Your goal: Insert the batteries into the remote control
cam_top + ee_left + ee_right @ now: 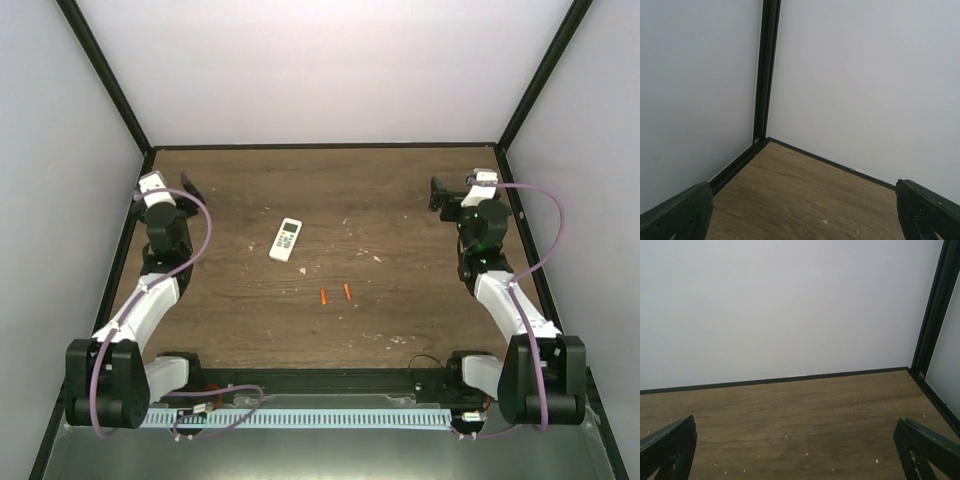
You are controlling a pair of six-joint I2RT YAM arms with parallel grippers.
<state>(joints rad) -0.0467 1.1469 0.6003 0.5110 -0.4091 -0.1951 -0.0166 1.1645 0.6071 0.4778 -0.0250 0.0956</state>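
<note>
A brown wood-grain surface (420,320) forms the floor of a booth closed in by plain white walls (330,60) on the left, far and right sides. Black frame posts (105,75) rise from the two far corners, and a black strip runs along the foot of the walls. Small pale specks (376,258) lie scattered over the wood, and along the near edge runs a white slotted strip (330,417), with a sheet of grey metal (330,455) nearer still.
</note>
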